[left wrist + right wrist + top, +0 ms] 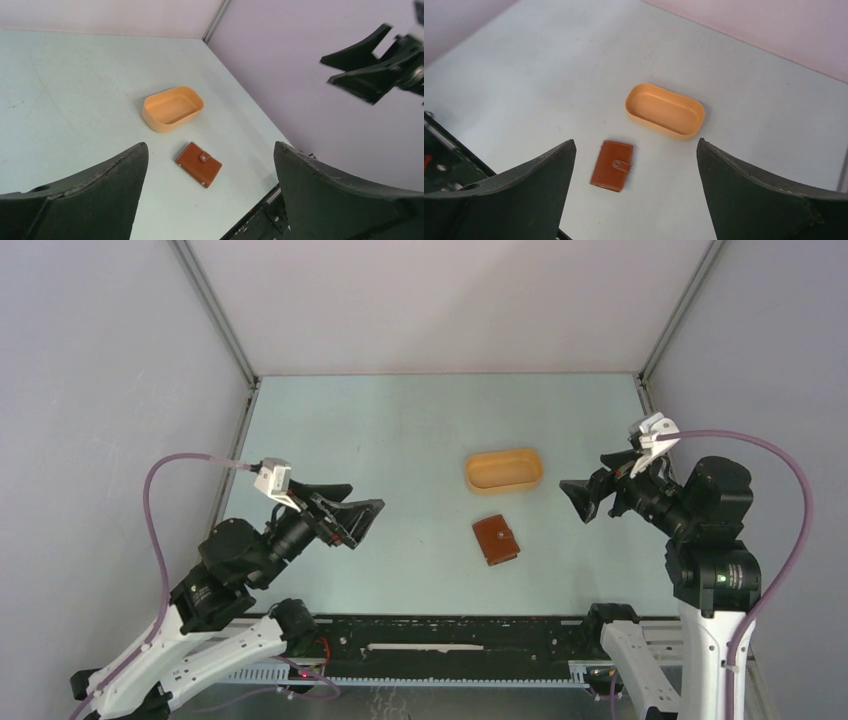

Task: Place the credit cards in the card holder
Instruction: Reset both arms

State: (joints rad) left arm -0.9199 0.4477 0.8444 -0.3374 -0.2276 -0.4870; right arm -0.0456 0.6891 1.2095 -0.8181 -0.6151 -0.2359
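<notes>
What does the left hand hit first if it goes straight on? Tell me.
Probably the wall near the far right corner, with the card holder lying closed on the table well below the open left hand; depth is unclear.

no text, label or number is readable anywhere in these views.

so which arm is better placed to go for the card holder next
Probably right: the card holder lies right of centre, closer to the right fingers than the left fingers. Both are open and empty.
</notes>
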